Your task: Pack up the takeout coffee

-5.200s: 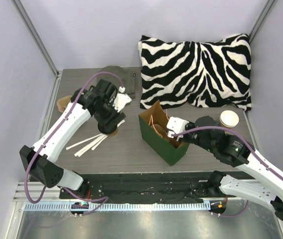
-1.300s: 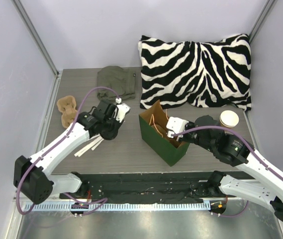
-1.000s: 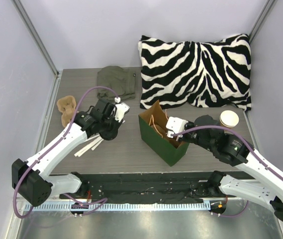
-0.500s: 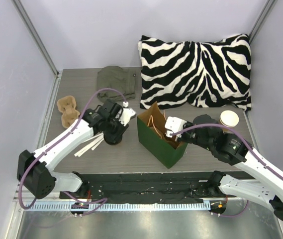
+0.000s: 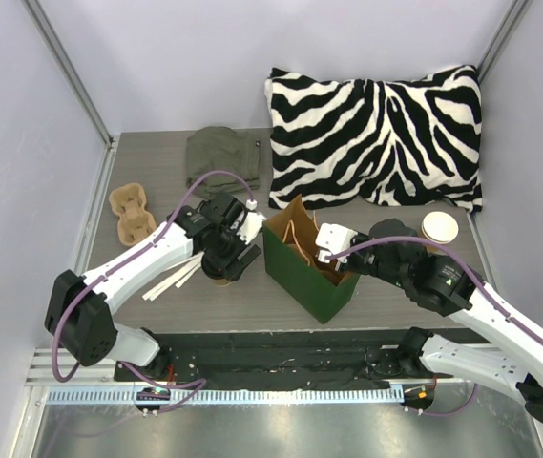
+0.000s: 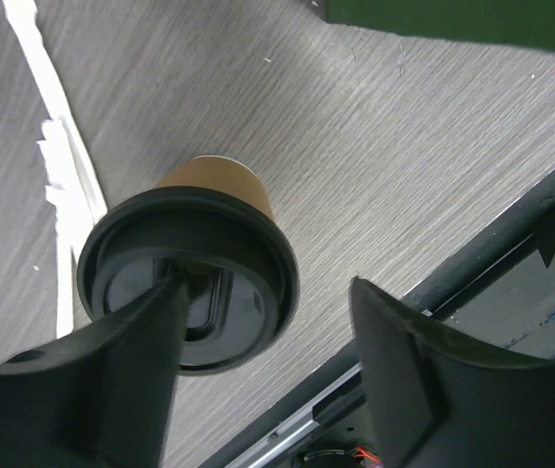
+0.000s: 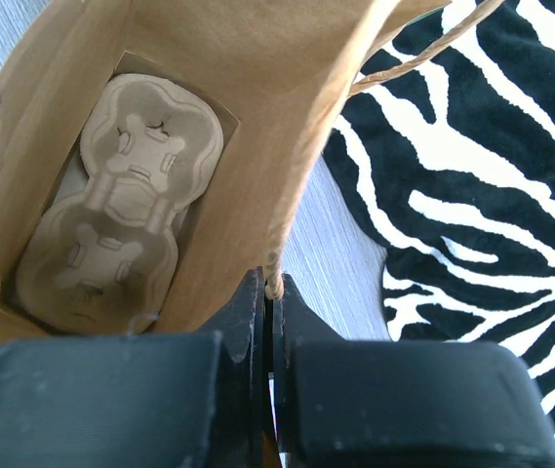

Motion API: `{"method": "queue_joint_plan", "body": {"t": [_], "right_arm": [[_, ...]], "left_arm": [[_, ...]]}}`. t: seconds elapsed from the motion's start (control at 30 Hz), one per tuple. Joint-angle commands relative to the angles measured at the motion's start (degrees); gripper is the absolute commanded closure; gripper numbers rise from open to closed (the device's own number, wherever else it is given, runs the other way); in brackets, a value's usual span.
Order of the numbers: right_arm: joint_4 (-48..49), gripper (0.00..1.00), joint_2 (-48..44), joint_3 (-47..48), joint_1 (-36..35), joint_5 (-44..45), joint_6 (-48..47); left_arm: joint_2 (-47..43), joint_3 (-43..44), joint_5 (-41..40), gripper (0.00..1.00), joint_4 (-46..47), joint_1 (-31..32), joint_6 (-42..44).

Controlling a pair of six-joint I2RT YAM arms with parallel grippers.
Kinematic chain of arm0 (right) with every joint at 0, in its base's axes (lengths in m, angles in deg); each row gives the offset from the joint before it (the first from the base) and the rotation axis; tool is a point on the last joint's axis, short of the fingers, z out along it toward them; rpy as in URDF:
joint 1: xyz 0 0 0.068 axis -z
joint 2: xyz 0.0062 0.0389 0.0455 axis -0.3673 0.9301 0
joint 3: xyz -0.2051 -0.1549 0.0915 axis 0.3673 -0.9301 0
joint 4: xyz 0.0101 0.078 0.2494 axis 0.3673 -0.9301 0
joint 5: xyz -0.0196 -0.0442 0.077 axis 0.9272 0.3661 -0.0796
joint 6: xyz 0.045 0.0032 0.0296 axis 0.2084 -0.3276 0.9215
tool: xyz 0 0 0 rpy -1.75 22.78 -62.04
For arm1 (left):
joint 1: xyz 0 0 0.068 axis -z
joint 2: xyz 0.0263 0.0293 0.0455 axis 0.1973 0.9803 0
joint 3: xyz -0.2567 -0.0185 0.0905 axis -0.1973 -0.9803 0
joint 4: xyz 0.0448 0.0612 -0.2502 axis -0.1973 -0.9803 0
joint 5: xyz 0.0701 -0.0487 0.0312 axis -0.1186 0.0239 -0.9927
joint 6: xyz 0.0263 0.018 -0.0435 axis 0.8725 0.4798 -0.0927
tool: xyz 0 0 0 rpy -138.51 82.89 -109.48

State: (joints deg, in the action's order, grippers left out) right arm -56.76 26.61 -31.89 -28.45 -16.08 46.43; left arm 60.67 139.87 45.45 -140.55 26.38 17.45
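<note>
We saw the takeout coffee (image 6: 233, 255) standing upright on the desk (image 5: 242, 303), lid on, toward the near edge and just beside the green bag (image 5: 300, 277). White paper strips (image 5: 171, 277) lay next to it on the side toward the desk's left edge. The left claw (image 6: 269, 292) hung above the cup with its jaws apart, one finger crossing the lid and the other clear of it. The right claw (image 7: 265, 283) was closed, pinching the bag's handle. A pulp tray (image 7: 121, 214) lay inside the bag.
</note>
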Motion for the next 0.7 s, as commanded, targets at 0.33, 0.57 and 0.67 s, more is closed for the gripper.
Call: {"method": "queue_joint_plan", "body": {"t": [0.33, 0.57, 0.67], "right_arm": [[0.4, 0.99, 0.6, 2.1, 0.2, -1.2, 0.0], [0.4, 0.99, 0.6, 2.0, 0.2, -1.1, 0.1], [0.4, 0.99, 0.4, 2.0, 0.2, -1.1, 0.4]], "left_arm": [[-4.7, 6.7, -2.0, 0.23, -4.6, 0.2, 2.5], [-4.9, 3.8, -4.9, 0.16, -3.7, 0.1, 3.8], [-4.8, 2.8, -4.9, 0.07, -2.3, 0.1, 3.8]]}}
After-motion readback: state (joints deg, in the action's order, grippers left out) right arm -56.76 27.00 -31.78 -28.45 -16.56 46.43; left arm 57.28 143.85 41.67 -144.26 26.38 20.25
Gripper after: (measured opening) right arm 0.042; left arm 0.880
